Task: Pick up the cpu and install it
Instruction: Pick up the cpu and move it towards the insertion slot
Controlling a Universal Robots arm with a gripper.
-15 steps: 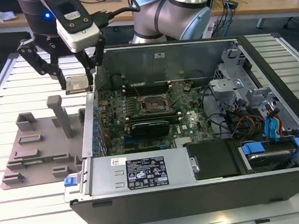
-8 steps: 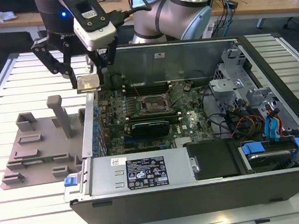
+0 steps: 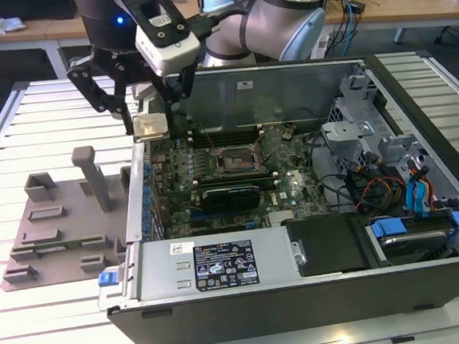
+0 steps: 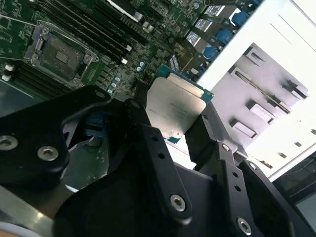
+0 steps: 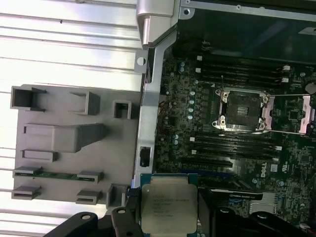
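We see the hand (image 3: pixel 152 121) clamped on the cpu (image 3: pixel 150 126). Two black fingers (image 4: pixel 143 123) press on opposite edges of the small square chip and hold it in the air, with nothing else touching it. Its silver-grey top faces the wrist cameras, and a thin green edge shows around it in both wrist views.

In the exterior view the hand hangs over a corner of the open computer case (image 3: pixel 302 81), above the wall on the exterior view's left. The silver arm (image 3: pixel 284 14) rises behind it.

The socket (image 3: pixel 236 160) lies below the hand and off toward the exterior view's right, well apart from the chip. It is a dark square in a metal frame on the green motherboard (image 3: pixel 295 186), and its middle is uncovered. Rows of black memory slots (image 5: pixel 237 74) run along both sides of it. A long black card (image 3: pixel 232 196) sits on the board, farther from the hand than the socket is.

On the hand's other side, lower and toward the exterior view's left, a grey plastic tray (image 3: pixel 53 228) of holders rests on the slatted white table (image 3: pixel 55 103), just beside the case wall. One slot holds a thin green strip (we cannot tell what it is).
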